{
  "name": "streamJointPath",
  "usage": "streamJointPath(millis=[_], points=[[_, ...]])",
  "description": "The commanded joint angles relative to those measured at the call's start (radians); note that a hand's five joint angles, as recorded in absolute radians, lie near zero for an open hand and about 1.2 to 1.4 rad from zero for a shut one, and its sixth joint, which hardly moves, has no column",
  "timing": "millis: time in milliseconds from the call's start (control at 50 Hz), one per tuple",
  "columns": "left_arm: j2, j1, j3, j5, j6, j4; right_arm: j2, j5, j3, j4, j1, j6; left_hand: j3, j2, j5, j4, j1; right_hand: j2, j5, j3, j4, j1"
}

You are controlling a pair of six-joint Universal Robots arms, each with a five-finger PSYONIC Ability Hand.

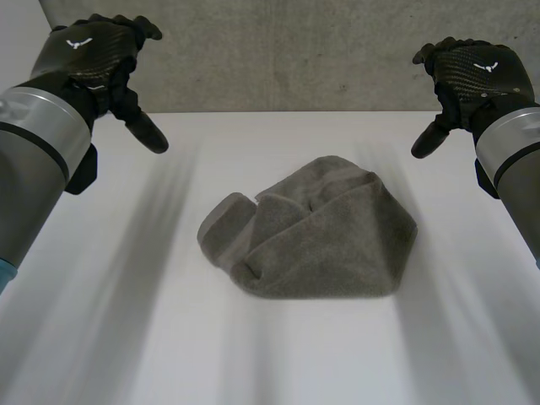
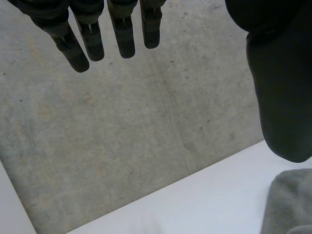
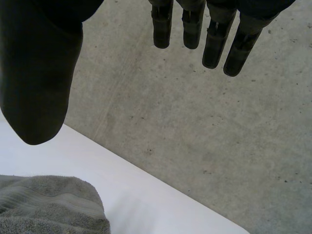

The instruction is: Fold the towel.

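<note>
Towel (image 1: 316,232) lies crumpled in the middle of the table (image 1: 278,363) in the head view, its long axis crosswise, between the raised left hand (image 1: 97,51) and right hand (image 1: 472,72), the right one nearer. A white bird mark sits on each hand's back; no writing is readable. In the left wrist view the fingers (image 2: 124,39) are straight and empty, with the towel past the thumb. The right wrist view shows the same.
</note>
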Motion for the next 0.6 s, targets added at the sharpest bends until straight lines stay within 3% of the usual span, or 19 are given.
streamJointPath(millis=[20, 200, 300, 340, 400, 560, 600], points=[[-0.015, -0.015, -0.005, 0.005, -0.002, 0.001, 0.000, -0.005, 0.002, 0.000, 0.001, -0.001, -0.069, -0.078, -0.217, -0.083, -0.080, -0.074, -0.056, -0.073, -0.081, -0.060], [-0.029, -0.015, -0.016, 0.013, -0.005, 0.005, 0.002, -0.033, 0.007, 0.005, 0.008, -0.008, -0.069, -0.078, -0.217, -0.083, -0.080, -0.074, -0.056, -0.073, -0.081, -0.060], [-0.105, -0.042, -0.052, 0.025, -0.008, 0.013, 0.023, -0.131, 0.013, 0.023, 0.000, -0.012, -0.069, -0.078, -0.217, -0.083, -0.080, -0.074, -0.056, -0.073, -0.081, -0.060], [-0.145, -0.059, -0.049, 0.028, -0.008, 0.022, 0.104, -0.228, -0.010, 0.023, -0.011, -0.018, -0.069, -0.078, -0.217, -0.083, -0.080, -0.074, -0.056, -0.073, -0.081, -0.060], [-0.248, -0.093, -0.034, 0.037, -0.002, 0.056, 0.204, -0.304, -0.062, 0.026, -0.015, -0.026, -0.063, -0.072, -0.211, -0.077, -0.074, -0.074, -0.056, -0.073, -0.081, -0.060], [-0.496, -0.157, 0.049, 0.042, 0.001, 0.097, 0.410, -0.318, -0.187, 0.062, 0.006, -0.095, -0.046, -0.054, -0.194, -0.059, -0.056, -0.074, -0.056, -0.073, -0.081, -0.060], [-0.534, -0.168, 0.066, 0.042, 0.001, 0.096, 0.529, -0.303, -0.257, 0.069, 0.032, -0.153, -0.043, -0.051, -0.191, -0.056, -0.053, -0.074, -0.056, -0.073, -0.081, -0.060]])
